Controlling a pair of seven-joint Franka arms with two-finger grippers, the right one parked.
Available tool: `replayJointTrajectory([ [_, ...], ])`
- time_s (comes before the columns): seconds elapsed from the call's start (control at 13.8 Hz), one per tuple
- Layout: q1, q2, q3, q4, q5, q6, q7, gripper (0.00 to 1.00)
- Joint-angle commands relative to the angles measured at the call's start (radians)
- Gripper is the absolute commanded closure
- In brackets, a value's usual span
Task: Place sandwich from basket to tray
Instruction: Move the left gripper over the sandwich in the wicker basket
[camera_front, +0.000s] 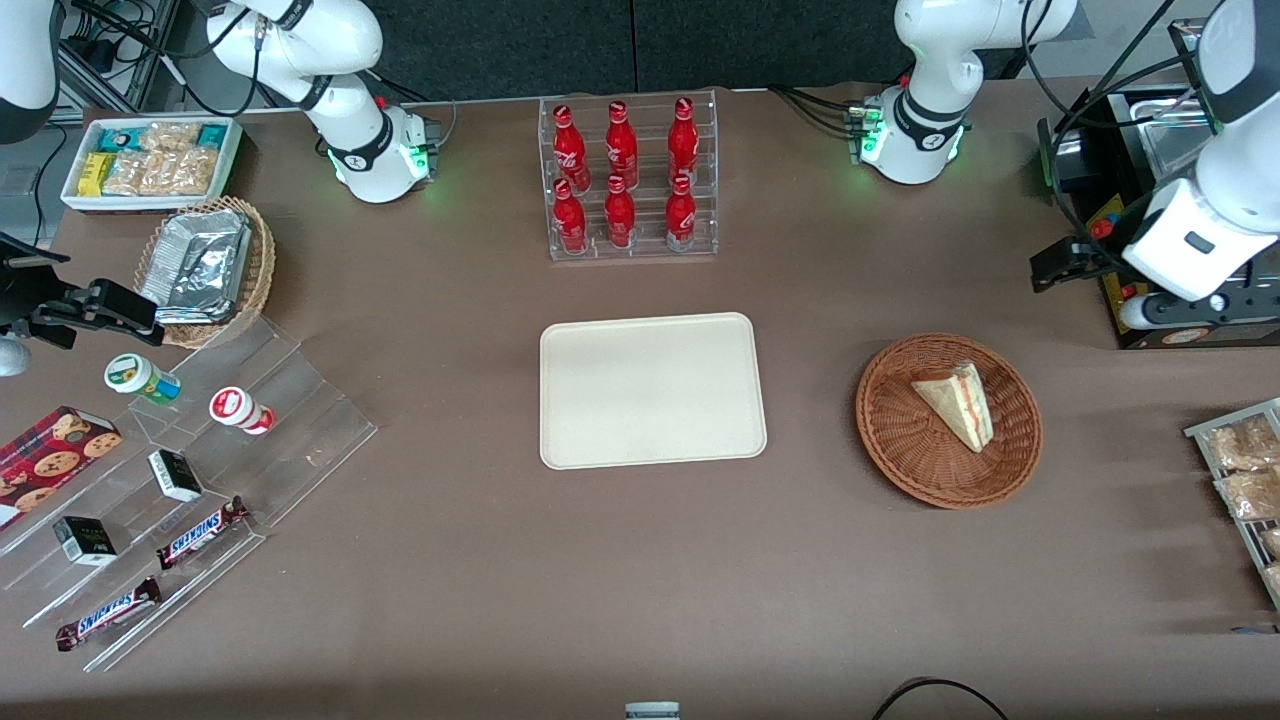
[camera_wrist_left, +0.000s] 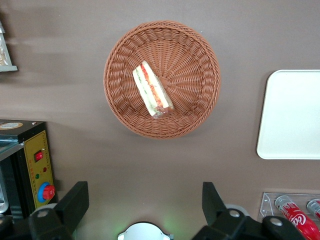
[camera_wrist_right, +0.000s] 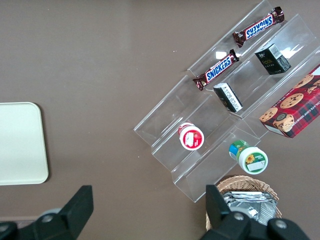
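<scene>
The tray (camera_front: 652, 390) is lying bare mid-table; the basket (camera_front: 905, 450) is sitting toward the working arm's end, well apart from it. The sandwich (camera_front: 957, 403) is lying in the basket, untouched. The gripper (camera_wrist_left: 144, 207) is being held high above the table near the basket, fingers spread, nothing pinched. Approach step is judged in hand: a descent over the sandwich is called for next. "Snickers" is being read on two bars (camera_front: 203, 530); Coca-Cola script on the red bottles (camera_front: 620, 170).
</scene>
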Motion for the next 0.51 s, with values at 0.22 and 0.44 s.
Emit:
replayJointTrajectory([
  [0.22,-0.01,-0.009,0.009,-0.042,0.01,0.035,0.017,0.0],
  [0.44,-0.01,-0.042,0.01,-0.212,0.025,0.167,-0.02,0.0],
])
